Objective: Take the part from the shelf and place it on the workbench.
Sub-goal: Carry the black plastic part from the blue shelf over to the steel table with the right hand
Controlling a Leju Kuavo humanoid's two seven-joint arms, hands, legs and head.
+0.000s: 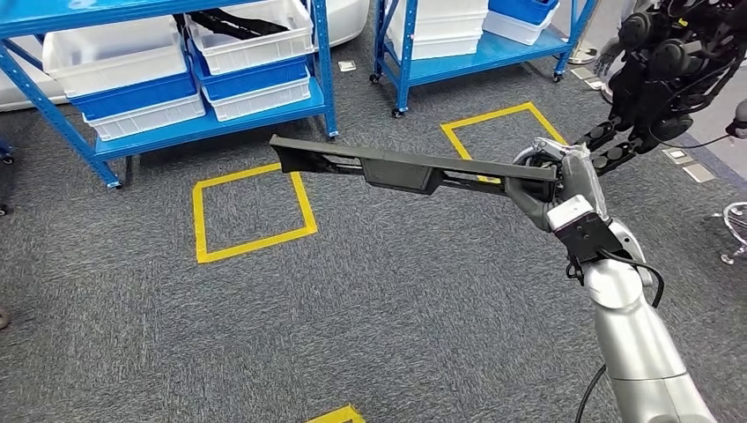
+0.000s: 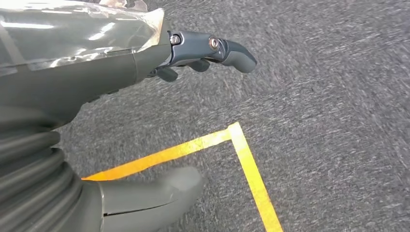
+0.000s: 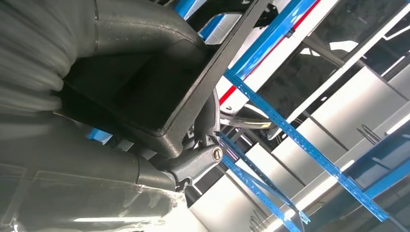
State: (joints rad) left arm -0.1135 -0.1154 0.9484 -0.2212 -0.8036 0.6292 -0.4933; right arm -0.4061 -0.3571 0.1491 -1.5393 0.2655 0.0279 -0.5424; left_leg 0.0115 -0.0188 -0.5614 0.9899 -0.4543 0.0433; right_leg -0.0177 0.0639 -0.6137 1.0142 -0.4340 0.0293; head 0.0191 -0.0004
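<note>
"Two blue shelf racks (image 1: 203, 115) stand at the far side of the grey carpet (image 1: 352, 308), loaded with white and blue bins (image 1: 132, 75). Is the part among them?"

"No, it's off the shelf. The long dark part (image 1: 396, 165) is up in the air over the carpet, roughly level, reaching out to the robot's left above one of the yellow tape squares (image 1: 251, 211) on the floor."

"What has hold of it?"

"The right hand (image 1: 551, 189) grips it at one end, fingers wrapped round the bar. The right wrist view shows the same hold up close: the dark edge of the part pressed into the palm with the thumb clamped under it."

"And the left hand (image 2: 193, 58)?"

"Hanging over the carpet beside a yellow tape corner (image 2: 239, 133), holding nothing. Its fingers look partly curled with the thumb lying apart, so I'd call it loosely spread."

"Which step are we on, then?"

"I'd judge the carry. The pick looks done and the placing isn't. No table is in sight."

"So the next move?"

"Probably turning or walking until the table comes into view, keeping the part level. Held at one end only, it has a long overhang, so the free tip will need room to clear the racks."
</note>
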